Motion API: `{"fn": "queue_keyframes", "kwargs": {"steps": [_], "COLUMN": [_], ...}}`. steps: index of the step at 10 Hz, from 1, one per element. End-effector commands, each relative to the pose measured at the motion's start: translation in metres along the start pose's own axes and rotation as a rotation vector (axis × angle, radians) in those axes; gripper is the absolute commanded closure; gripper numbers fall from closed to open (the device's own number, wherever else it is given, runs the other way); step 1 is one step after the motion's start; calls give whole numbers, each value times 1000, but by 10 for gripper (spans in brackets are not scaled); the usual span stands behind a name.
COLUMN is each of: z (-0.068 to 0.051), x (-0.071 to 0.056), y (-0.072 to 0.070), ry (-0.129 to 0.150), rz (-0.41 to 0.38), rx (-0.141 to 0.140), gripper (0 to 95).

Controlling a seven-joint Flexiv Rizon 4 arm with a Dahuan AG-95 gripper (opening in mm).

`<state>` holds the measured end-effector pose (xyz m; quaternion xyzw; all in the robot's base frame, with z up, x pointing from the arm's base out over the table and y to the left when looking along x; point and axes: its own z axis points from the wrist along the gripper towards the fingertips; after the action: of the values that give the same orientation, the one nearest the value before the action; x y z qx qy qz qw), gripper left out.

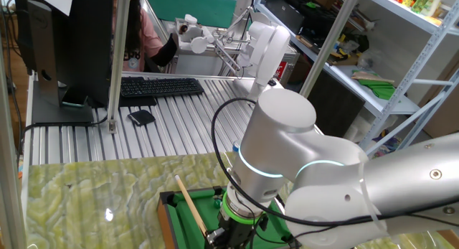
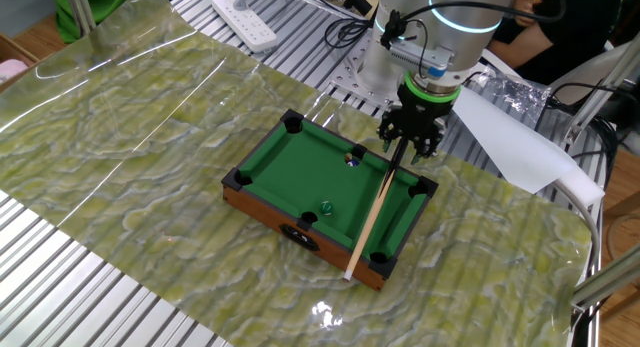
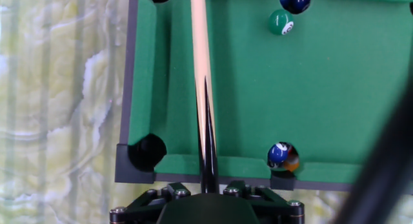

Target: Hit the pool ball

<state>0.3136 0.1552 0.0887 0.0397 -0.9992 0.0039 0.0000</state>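
One cue [image 2: 372, 219] lies across the mini pool table [image 2: 290, 172], its dark butt end rising into the gripper [image 2: 408, 139], which points straight down over the table's side rail. The fingers [image 2: 389, 133] are partly open around the butt of the cue, as the other fixed view shows; in the hand view the cue [image 3: 200, 62] runs up the frame from between them. Two balls, one blue and one orange, sit in the near rail's side pocket, to the right of the cue and apart from it. A green ball [image 3: 281, 22] sits farther up the felt and a dark blue ball [image 3: 294, 0] in the far side pocket, almost touching. The pool table [image 3: 139, 69] stands on a marbled green mat [image 2: 150, 137] covering the desk.
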Motion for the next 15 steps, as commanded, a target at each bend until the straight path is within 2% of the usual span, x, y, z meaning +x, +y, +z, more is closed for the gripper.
{"fn": "queue_keyframes", "kwargs": {"steps": [1, 11, 12, 14, 15], "z": [4, 12, 12, 12, 12], "x": [0, -2, -2, -2, -2], "y": [1, -5, -4, -4, -4], "ry": [-5, -8, -8, -8, -6], "rz": [3, 1, 0, 0, -3], "rx": [3, 8, 8, 8, 8], "gripper": [570, 570, 760, 760, 950]}}
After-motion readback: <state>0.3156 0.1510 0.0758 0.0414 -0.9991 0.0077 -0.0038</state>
